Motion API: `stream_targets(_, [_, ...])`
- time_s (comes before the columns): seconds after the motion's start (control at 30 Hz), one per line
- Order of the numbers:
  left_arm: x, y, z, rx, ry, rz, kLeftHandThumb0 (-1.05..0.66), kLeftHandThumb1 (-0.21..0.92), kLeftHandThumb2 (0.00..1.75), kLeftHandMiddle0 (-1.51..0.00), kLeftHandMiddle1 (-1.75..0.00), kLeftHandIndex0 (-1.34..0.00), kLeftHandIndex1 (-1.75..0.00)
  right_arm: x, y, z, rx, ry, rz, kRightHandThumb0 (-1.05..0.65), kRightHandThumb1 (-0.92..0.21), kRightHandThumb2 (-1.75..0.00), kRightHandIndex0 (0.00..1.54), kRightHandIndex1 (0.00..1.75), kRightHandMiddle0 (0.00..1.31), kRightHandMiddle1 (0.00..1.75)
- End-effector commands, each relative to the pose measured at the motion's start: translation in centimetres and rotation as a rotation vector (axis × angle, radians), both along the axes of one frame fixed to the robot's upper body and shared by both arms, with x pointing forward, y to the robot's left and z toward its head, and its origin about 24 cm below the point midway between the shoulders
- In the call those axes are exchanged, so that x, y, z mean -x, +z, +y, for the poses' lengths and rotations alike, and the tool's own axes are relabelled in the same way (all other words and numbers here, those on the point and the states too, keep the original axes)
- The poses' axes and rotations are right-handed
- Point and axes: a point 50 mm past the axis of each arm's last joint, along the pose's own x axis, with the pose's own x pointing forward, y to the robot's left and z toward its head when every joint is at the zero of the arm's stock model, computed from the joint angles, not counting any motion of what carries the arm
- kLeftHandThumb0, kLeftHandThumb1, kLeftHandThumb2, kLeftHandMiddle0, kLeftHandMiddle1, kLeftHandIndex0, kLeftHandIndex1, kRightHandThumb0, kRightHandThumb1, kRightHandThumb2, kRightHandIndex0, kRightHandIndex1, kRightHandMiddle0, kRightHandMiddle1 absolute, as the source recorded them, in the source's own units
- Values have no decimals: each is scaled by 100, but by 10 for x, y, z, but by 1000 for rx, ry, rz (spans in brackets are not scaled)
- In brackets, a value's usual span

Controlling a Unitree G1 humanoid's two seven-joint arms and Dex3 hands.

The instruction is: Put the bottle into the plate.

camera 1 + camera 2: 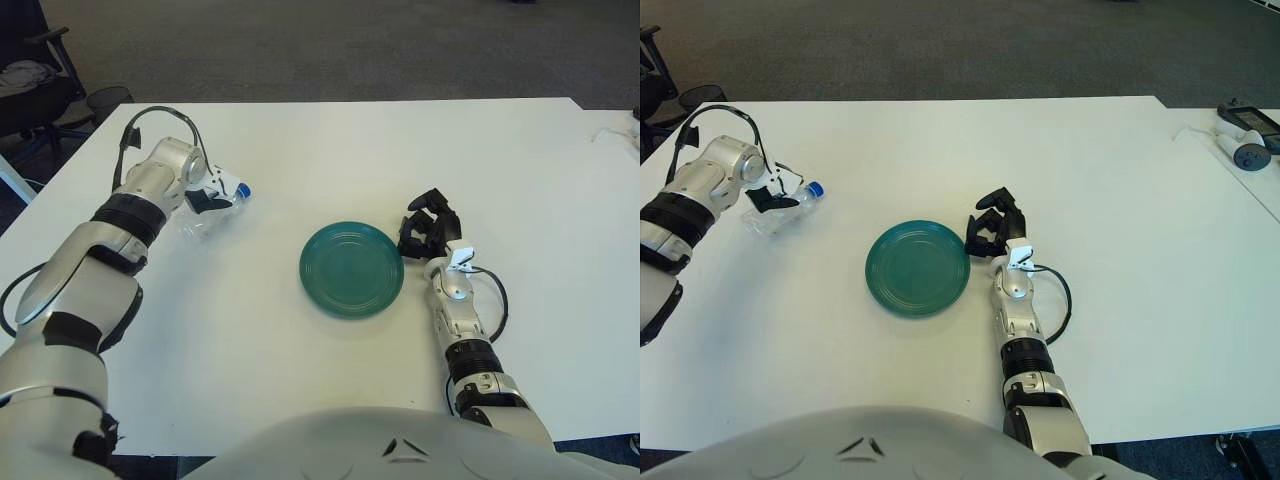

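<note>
One step is underway — grasping: the left robot hand [205, 195] closes on the lying bottle [212, 210]; next, lift it to the plate [351, 268]. Right robot hand [428, 232] sits curled, empty, beside it.

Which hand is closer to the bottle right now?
Left. The left hand is on the bottle, fingers wrapped over its upper part. The right hand shows beside the plate's right edge, far across the table from the bottle.

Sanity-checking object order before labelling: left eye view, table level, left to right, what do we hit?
left robot hand over the clear bottle → green plate → right robot hand, just off the plate's right rim.
</note>
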Motion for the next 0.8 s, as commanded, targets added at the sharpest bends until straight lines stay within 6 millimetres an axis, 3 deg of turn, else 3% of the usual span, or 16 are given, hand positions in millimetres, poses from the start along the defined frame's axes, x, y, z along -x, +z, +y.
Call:
stream_targets(0.0, [7, -15, -2, -11, -9, 64, -105, 92, 113, -52, -7, 0, 0, 30, -45, -6, -20, -31, 246, 0, -14, -148, 80, 161, 52, 175])
stream_targets(0.27, [10, -19, -6, -4, -27, 113, -105, 92, 113, -66, -20, 0, 0, 30, -44, -7, -19, -31, 250, 0, -14, -149, 80, 161, 52, 175])
stream_targets(0.33, [11, -20, -7, -25, -47, 150, -105, 92, 113, -56, -73, 0, 0, 30, -44, -7, -19, -33, 251, 0, -14, -149, 80, 161, 52, 175])
stream_targets(0.4, [12, -21, -8, -47, -69, 183, -105, 92, 115, -50, -113, 0, 0, 30, -44, -7, -19, -34, 251, 0, -14, -149, 80, 161, 52, 175])
stream_targets(0.47, [12, -27, -9, -101, -97, 207, -105, 92, 116, -46, -141, 0, 0, 30, -44, -7, -18, -33, 251, 0, -14, -148, 80, 161, 52, 175])
stream_targets(0.57, [12, -35, -7, -151, -108, 217, -105, 92, 117, -46, -158, 0, 0, 31, -44, -7, -18, -31, 251, 0, -14, -148, 80, 161, 51, 175])
stream_targets(0.7, [24, -74, 11, -222, -83, 158, -105, 92, 114, -49, -165, 0, 0, 31, -43, -8, -22, -29, 250, 0, -14, -148, 80, 161, 51, 175])
stream_targets(0.77, [27, -84, 14, -243, -87, 123, -105, 92, 108, -54, -170, 0, 0, 31, -43, -8, -21, -30, 251, 0, -14, -148, 80, 161, 51, 175])
